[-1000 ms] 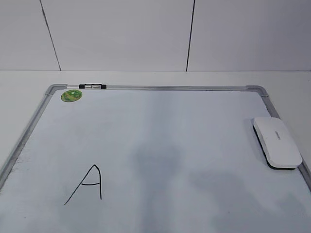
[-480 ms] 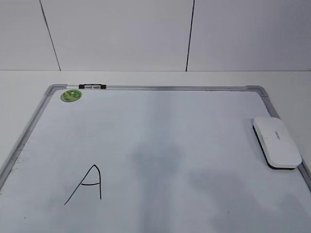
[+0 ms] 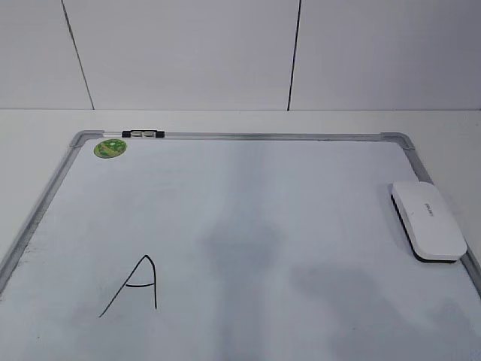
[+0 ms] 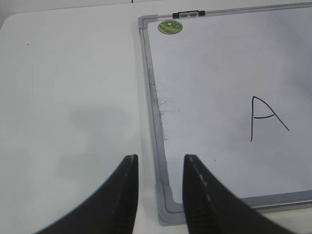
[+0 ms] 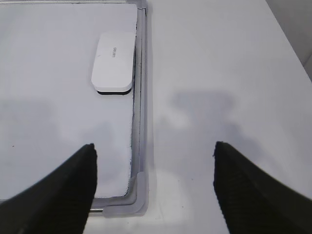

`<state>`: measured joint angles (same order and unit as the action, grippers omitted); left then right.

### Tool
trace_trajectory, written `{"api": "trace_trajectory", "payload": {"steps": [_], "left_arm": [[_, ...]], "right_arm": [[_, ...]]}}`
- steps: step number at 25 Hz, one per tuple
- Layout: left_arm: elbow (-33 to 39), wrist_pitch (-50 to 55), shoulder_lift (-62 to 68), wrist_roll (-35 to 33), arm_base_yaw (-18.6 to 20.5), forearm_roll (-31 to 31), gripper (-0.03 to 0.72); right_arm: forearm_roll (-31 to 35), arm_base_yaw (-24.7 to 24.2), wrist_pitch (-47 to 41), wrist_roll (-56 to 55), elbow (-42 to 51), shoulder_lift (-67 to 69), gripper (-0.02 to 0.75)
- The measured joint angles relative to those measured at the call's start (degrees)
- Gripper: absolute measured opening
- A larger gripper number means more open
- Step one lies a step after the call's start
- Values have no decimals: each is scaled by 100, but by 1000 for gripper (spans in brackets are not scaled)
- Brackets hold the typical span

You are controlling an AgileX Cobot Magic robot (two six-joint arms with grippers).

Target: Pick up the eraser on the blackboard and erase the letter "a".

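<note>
The white eraser [image 3: 427, 220] lies flat on the blackboard [image 3: 248, 136] by its right frame; it also shows in the right wrist view [image 5: 114, 61]. An angular capital "A" [image 3: 135, 286] in black marker is at the board's lower left and shows in the left wrist view [image 4: 265, 117]. No lowercase cursive "a" shows in any view. My left gripper [image 4: 161, 158] is open and empty above the board's near left corner. My right gripper [image 5: 153, 145] is wide open and empty above the near right corner, well short of the eraser. Neither gripper shows in the exterior view.
A round green sticker [image 3: 110, 148] sits at the board's far left corner, beside a small black clip [image 3: 143, 134] on the top frame. White table surrounds the board [image 4: 73, 97]. A tiled wall stands behind it.
</note>
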<state>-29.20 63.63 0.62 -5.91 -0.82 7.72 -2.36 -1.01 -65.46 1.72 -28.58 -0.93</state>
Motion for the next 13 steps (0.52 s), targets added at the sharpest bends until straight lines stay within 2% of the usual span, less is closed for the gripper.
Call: {"api": "trace_trajectory", "payload": {"steps": [13], "left_arm": [[0, -10, 0, 9, 0, 0, 235]], "right_arm": [[0, 0, 0, 11, 0, 0, 593]]}}
